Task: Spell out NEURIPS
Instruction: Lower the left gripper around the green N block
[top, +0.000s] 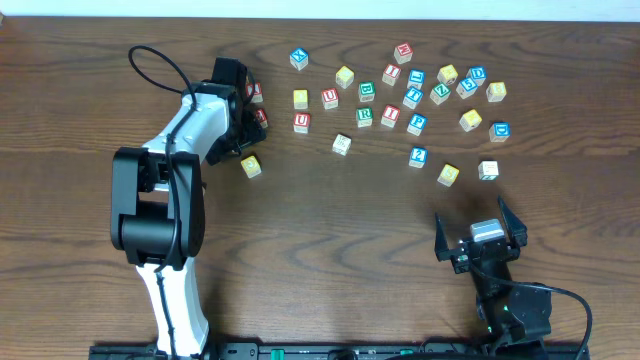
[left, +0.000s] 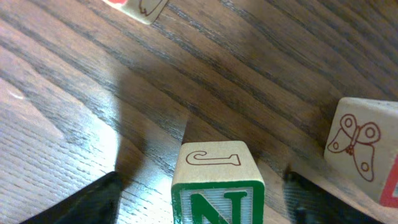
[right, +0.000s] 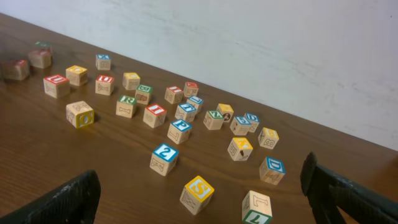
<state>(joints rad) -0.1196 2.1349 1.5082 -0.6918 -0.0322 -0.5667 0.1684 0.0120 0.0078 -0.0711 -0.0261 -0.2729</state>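
Observation:
My left gripper (top: 240, 106) is open at the far left of the block field. In the left wrist view its jaws (left: 200, 200) stand on either side of a green N block (left: 217, 190) on the table, with a gap on each side. The arm hides that block from overhead. The red U (top: 301, 122), green R (top: 364, 117), red I (top: 390, 115), blue P (top: 417, 124) and yellow S (top: 448, 175) blocks lie loose. My right gripper (top: 480, 236) is open and empty at the front right, in front of the S block (right: 197, 194).
A butterfly block (left: 360, 149) lies just right of the N block. A yellow block (top: 250, 165) lies in front of the left gripper. Several other letter blocks are scattered across the far middle and right, among them a blue 2 (right: 164, 158) and a blue D (right: 272, 170).

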